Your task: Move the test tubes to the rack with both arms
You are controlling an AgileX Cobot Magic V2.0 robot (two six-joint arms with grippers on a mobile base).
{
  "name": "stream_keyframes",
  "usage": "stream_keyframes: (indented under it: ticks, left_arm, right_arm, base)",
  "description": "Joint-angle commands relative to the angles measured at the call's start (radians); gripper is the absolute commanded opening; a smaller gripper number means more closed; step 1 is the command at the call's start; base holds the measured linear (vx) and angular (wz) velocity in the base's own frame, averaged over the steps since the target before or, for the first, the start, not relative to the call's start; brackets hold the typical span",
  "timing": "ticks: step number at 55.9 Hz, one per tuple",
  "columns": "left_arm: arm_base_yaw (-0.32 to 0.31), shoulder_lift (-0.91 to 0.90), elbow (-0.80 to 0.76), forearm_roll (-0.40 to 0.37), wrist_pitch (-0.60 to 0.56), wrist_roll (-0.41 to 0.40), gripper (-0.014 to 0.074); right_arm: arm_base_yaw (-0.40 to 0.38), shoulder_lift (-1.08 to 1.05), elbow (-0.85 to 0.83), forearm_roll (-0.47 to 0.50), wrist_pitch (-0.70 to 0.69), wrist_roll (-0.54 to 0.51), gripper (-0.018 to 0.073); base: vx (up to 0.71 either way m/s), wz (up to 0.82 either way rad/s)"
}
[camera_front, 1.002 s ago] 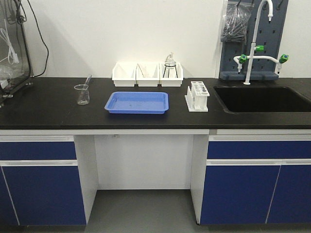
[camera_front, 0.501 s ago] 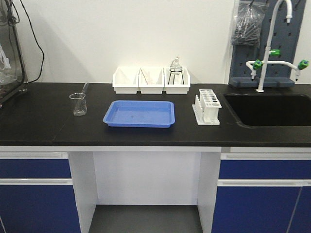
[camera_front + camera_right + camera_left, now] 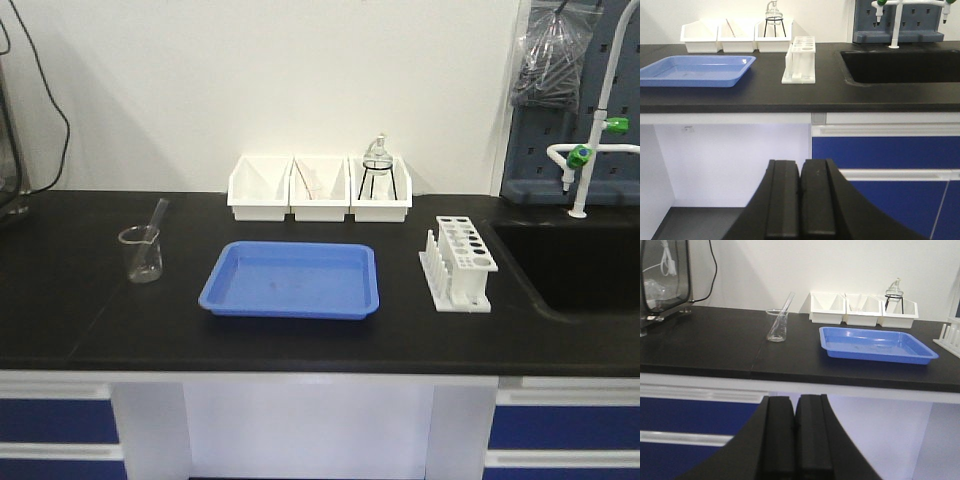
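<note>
While the white plastic test-tube rack (image 3: 460, 262) stands on the black worktop (image 3: 60, 300) between the shallow blue plastic tray (image 3: 290, 280) and the black sink (image 3: 580, 270), likely reachable from either side, your left fingers (image 3: 780, 440) and right fingers (image 3: 784, 200) are pressed together, empty; the glass tubes can't be made out.

Your front view now sits nearer the table (image 3: 60, 300): the blue tray (image 3: 290, 280) and rack (image 3: 460, 262) appear larger and lower, the faucet (image 3: 578, 195) slides rightward (cupboards (image 3: 50, 425) mostly cropped out).
</note>
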Motion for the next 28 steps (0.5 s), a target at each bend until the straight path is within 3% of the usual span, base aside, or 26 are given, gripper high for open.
stream_keyframes:
  ticks: [1,28]
  left_arm:
    - [0.001,-0.005,0.025,-0.001,-0.080,-0.009,-0.0007]
    - [0.001,-0.005,0.025,-0.001,-0.080,-0.009,-0.0007]
  right_arm:
    - [-0.001,-0.011,0.005,-0.006,-0.081,-0.002,-0.0011]
    - [-0.001,-0.011,0.005,-0.006,-0.080,-0.002,-0.0011]
  base:
    - [0.43,-0.04]
    - [0.41,-0.02]
